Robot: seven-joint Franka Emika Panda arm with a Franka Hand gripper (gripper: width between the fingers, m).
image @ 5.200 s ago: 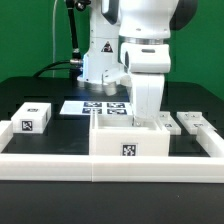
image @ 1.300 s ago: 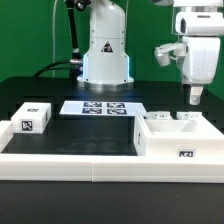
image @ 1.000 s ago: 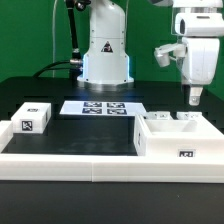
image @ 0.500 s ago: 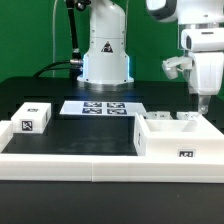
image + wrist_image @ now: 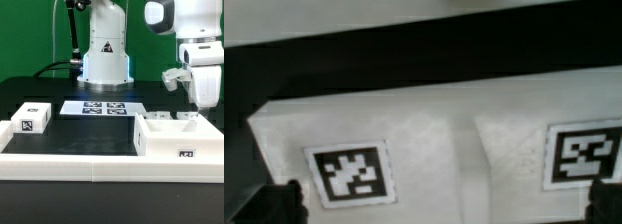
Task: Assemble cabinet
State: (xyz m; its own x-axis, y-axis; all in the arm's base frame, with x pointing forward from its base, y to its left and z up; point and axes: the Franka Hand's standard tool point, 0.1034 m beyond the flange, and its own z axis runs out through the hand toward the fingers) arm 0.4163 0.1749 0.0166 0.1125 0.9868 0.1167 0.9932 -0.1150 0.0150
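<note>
Table (image 5: 95, 135): black, green backdrop.
Cabinet box (image 5: 160, 146): front corner, exterior view's right, behind rail (image 5: 60, 160).
Tagged panel (image 5: 33, 118): opposite front corner.
Gripper (image 5: 206, 106): seemingly over box; jaws fully open.

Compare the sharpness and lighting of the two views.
Exterior view: fairly sharp and evenly lit, the white cabinet box bright against the black table, with no harsh shadows. Wrist view: dimmer, but the marker tags on the white panel clear and readable.

Spotted marker board (image 5: 103, 108) flat on black table (image 5: 80, 135), behind long white rail (image 5: 60, 160); green wall (image 5: 30, 40) at back.
</note>
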